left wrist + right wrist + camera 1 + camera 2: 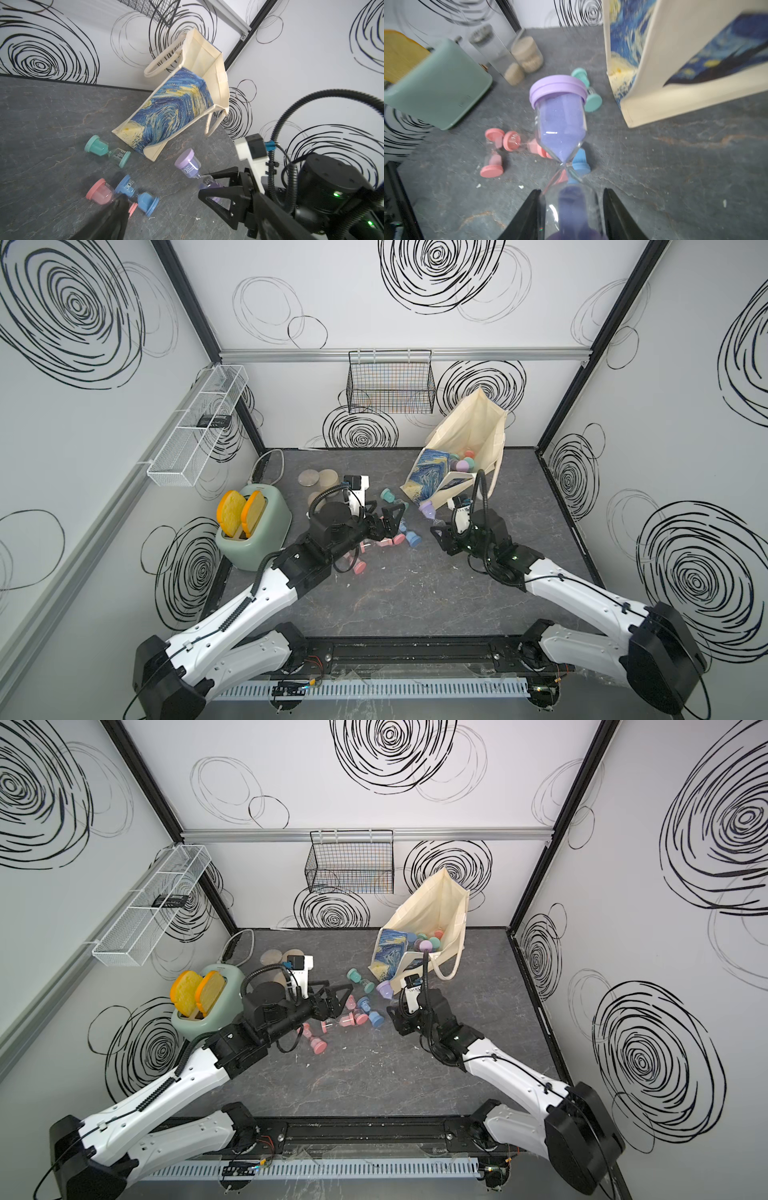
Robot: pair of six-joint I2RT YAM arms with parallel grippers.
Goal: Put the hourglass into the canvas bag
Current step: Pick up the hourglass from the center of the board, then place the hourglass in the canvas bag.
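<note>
A purple hourglass (560, 116) is held by its lower glass bulb, lifted and tilted just above the table, with my right gripper (572, 207) shut on it. In both top views this hourglass (428, 512) sits beside the front corner of the canvas bag (469, 427). The cream bag with its blue-and-yellow print (176, 104) leans against the back wall with its mouth open upward. Several hourglasses (465, 462) lie inside it. My left gripper (386, 522) hovers open over loose pink and blue hourglasses (137, 193), holding nothing.
A teal hourglass (388, 494) lies near the bag's base. A green toaster (257, 526) with two bread slices stands at the left, with round jars (316, 479) behind it. A black wire basket (390, 381) and a white wire shelf (199, 423) hang on the walls.
</note>
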